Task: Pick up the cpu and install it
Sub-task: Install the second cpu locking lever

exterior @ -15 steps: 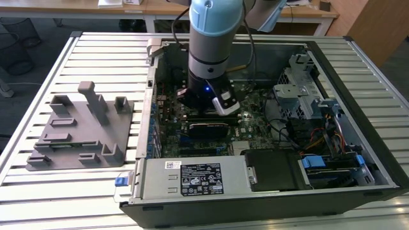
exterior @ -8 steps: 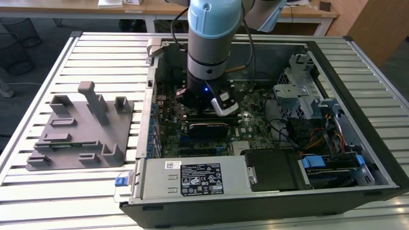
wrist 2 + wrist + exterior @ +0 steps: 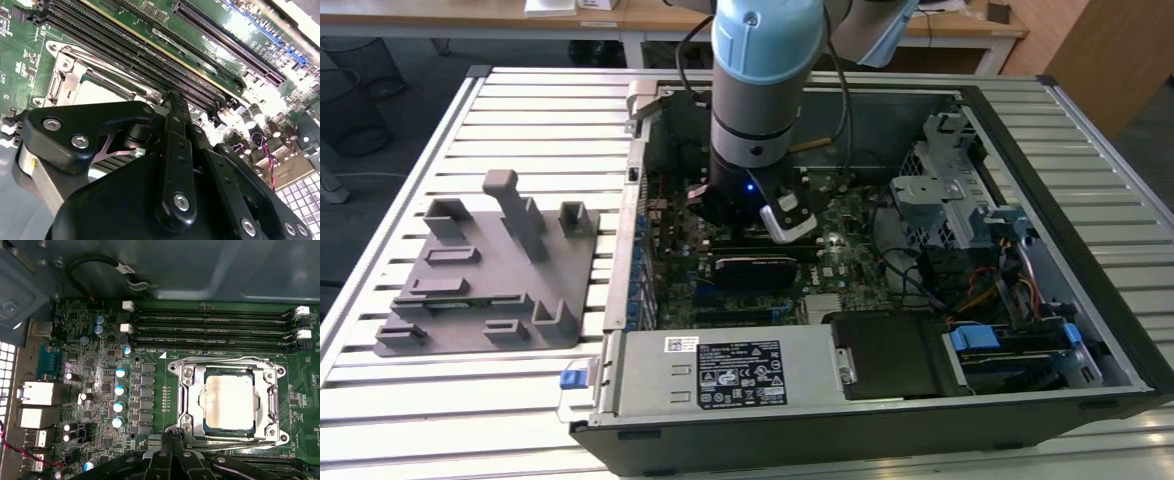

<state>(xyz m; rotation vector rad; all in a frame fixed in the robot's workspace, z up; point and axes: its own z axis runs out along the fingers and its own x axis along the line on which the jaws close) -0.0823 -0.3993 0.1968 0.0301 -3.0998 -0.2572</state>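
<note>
The cpu (image 3: 227,401), a flat square chip with a pale silver top, lies inside the metal socket frame (image 3: 186,390) on the green motherboard; its corner also shows in the second wrist view (image 3: 97,91). My gripper (image 3: 172,436) hovers just beside the frame's edge, fingers pressed together and holding nothing. In the second wrist view the black gripper linkage (image 3: 172,150) covers much of the socket, the joined fingertips (image 3: 170,96) pointing at the board next to the memory slots. In the exterior view the arm reaches down into the open computer case, with the gripper (image 3: 723,215) low over the motherboard.
Empty memory slots (image 3: 210,325) run beside the socket. A grey box with a label (image 3: 720,372) sits at the case front, and a drive cage (image 3: 947,195) with cables (image 3: 981,290) on the exterior view's right. A grey fixture (image 3: 487,270) stands on the slatted table outside the case.
</note>
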